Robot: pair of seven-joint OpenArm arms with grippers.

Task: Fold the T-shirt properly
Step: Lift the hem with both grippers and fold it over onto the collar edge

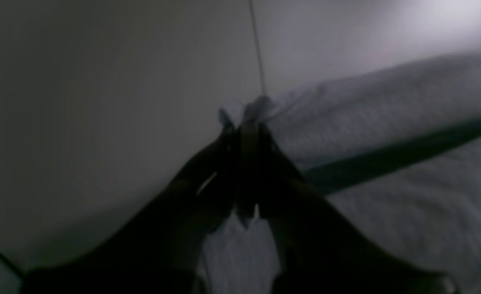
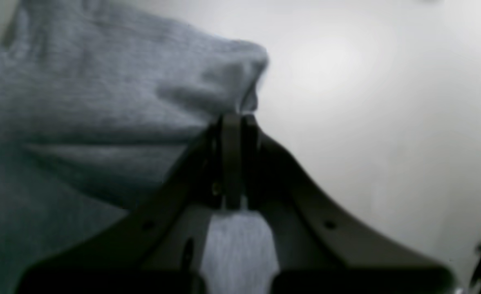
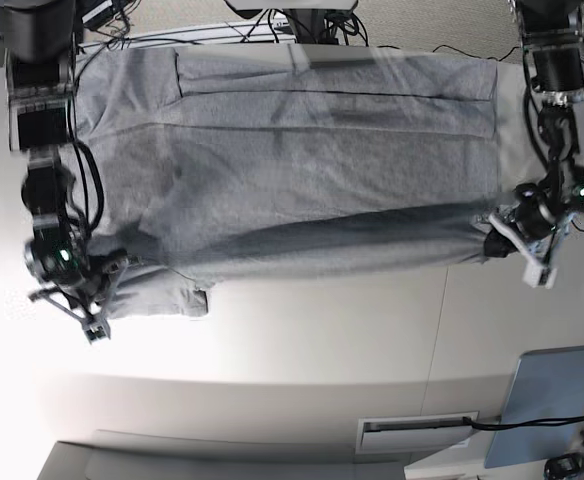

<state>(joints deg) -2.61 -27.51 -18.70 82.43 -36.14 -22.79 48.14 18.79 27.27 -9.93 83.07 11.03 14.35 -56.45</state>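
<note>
T-shirt [image 3: 292, 170] on white table [image 3: 302, 340]

Grey T-shirt [image 3: 292, 150] spreads plain side up across the desk [image 3: 312, 330], near edge lifted into a sagging fold, a sleeve poking out beneath.

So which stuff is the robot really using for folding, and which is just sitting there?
Using:
- T-shirt
- left claw, pinching one end of the fold
- right claw, pinching the other end

Just sitting there:
- blue-grey board at the table edge
- cables behind the table
- white table
</note>
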